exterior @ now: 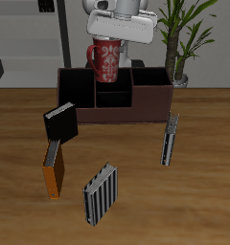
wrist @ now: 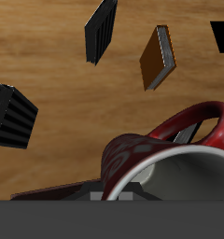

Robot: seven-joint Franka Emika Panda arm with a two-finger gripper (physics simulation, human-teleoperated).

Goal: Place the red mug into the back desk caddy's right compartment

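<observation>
My gripper (exterior: 109, 43) is shut on the red mug (exterior: 104, 63), a red mug with white speckles. It holds the mug in the air over the back desk caddy (exterior: 136, 113), a long dark reddish-brown box. The mug hangs above the caddy's small middle cells, toward the black-lined end section (exterior: 76, 89). The right compartment (exterior: 150, 96), with reddish-brown walls, is apart from the mug and shows nothing inside. In the wrist view the mug (wrist: 133, 159) fills the near field, with its pale inside and loop handle (wrist: 193, 117) showing. The fingertips show at the bottom, either side of the mug's rim.
A small black book with its page edges on top (exterior: 61, 122) stands before the caddy. An orange-brown book (exterior: 54, 170), a striped book (exterior: 101, 194) and a dark upright book (exterior: 170, 140) lie nearer the table's front edge. A potted plant (exterior: 181, 43) stands behind the caddy.
</observation>
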